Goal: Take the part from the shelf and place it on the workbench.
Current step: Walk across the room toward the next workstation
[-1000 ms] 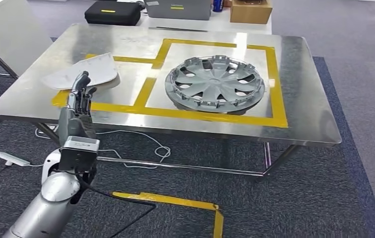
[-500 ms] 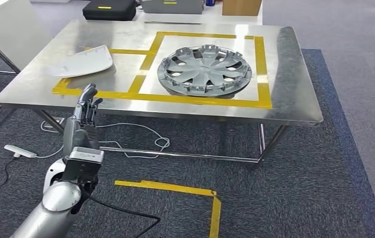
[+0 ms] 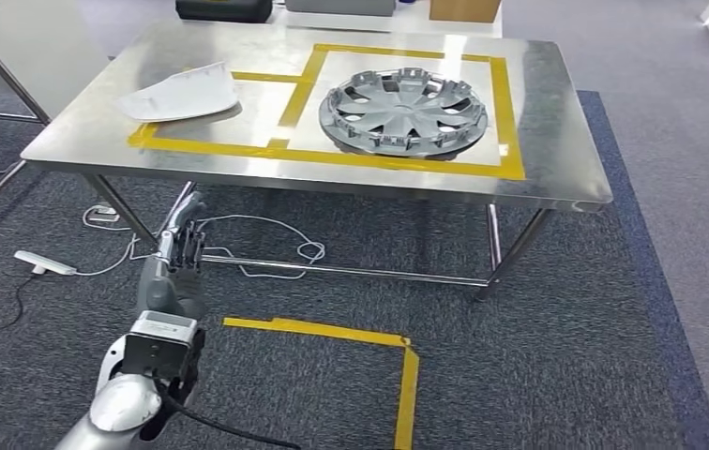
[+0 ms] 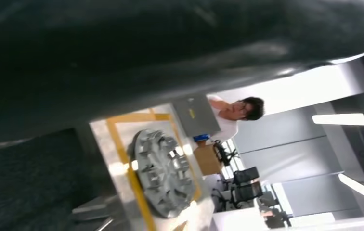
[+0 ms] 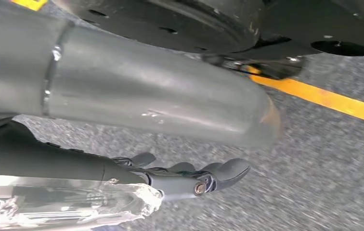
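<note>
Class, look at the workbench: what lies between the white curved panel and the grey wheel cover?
In the head view, a strip of yellow tape on the workbench runs between the white panel and the wheel cover; beyond that, bare steel.

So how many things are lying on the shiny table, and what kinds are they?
Grey wheel cover: 1
White curved panel: 1
Total on the steel table: 2
</note>
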You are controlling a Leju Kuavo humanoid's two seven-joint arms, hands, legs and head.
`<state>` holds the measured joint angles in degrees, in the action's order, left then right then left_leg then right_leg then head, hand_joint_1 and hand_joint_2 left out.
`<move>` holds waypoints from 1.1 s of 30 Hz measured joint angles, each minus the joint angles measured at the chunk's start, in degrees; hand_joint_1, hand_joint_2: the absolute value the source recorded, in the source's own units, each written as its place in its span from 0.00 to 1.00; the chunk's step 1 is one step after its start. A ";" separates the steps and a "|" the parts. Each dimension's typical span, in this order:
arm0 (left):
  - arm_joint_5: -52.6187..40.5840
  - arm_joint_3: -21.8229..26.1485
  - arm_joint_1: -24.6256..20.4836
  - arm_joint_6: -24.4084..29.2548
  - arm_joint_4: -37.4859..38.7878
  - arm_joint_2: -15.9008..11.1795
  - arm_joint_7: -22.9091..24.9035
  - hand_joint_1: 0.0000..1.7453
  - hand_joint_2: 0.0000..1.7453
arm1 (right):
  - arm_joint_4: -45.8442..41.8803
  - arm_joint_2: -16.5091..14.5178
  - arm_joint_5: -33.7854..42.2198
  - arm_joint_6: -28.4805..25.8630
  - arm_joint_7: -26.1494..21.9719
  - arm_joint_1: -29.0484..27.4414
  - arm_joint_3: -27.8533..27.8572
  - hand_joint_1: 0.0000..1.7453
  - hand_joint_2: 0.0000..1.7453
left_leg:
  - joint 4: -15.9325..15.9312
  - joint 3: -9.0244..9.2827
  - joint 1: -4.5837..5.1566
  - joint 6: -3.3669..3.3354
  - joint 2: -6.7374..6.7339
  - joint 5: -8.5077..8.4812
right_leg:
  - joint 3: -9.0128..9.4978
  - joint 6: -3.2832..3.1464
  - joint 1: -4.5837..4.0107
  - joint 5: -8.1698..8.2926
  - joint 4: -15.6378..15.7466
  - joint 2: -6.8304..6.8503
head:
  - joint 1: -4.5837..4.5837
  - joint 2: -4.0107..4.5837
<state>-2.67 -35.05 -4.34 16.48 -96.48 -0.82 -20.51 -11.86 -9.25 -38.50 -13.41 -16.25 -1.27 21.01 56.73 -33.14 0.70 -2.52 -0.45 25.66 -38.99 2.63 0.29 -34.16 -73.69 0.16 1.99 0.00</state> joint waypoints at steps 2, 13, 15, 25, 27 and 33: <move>0.28 -0.27 0.56 -0.19 -0.02 -0.11 -0.05 0.00 0.00 | -0.07 0.00 0.08 -0.01 0.03 0.02 0.11 0.00 0.00 | 0.03 -1.79 0.26 0.08 0.07 -1.45 | 4.57 -0.57 -0.12 3.20 4.40 -0.03 | -0.02 0.00; 0.50 -0.69 3.74 -2.96 -0.13 -1.26 0.07 0.00 0.00 | -0.89 -0.03 0.59 0.09 0.62 -0.31 0.50 0.00 0.00 | 10.56 -7.24 -0.84 3.33 0.33 4.90 | 11.96 -3.97 -0.81 6.02 20.82 0.18 | -0.22 0.00; 0.50 -0.63 4.91 -4.10 0.22 -1.36 0.87 0.00 0.00 | -0.91 -0.04 0.69 0.09 0.79 -0.41 0.58 0.00 0.00 | 14.12 -7.08 -1.30 3.93 0.32 5.56 | 10.57 -3.67 -0.59 6.59 20.24 0.20 | -0.21 0.00; 0.67 0.00 10.26 -1.23 14.37 -3.95 5.31 0.00 0.00 | -1.58 -0.04 0.61 0.45 2.01 -0.87 0.67 0.00 0.00 | 0.13 2.27 -1.81 2.21 0.32 2.04 | 6.07 -1.02 0.08 4.99 14.99 0.06 | -0.20 0.00; 0.85 -0.14 10.51 -0.81 18.35 -4.37 5.43 0.00 0.00 | -1.75 -0.04 0.60 0.52 2.04 -0.85 0.66 0.00 0.00 | 0.07 1.92 -1.75 1.54 0.24 1.75 | 3.13 -0.61 0.20 1.15 8.34 0.04 | 0.02 0.00; 0.18 -1.28 10.65 1.92 29.87 -5.04 8.35 0.00 0.00 | -1.91 -0.04 0.66 0.71 2.17 -0.93 0.64 0.00 0.00 | 0.08 1.50 -1.27 1.20 0.26 1.23 | 5.41 -1.28 0.16 3.20 9.49 0.02 | 0.02 0.00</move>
<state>-2.49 -36.33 6.31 18.40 -66.61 -5.87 -12.17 -13.76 -9.29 -37.84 -12.70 -14.08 -2.19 21.65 56.81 -31.64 -0.57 -1.32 -0.19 26.89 -33.59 1.34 0.45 -30.97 -64.20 0.17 2.02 0.00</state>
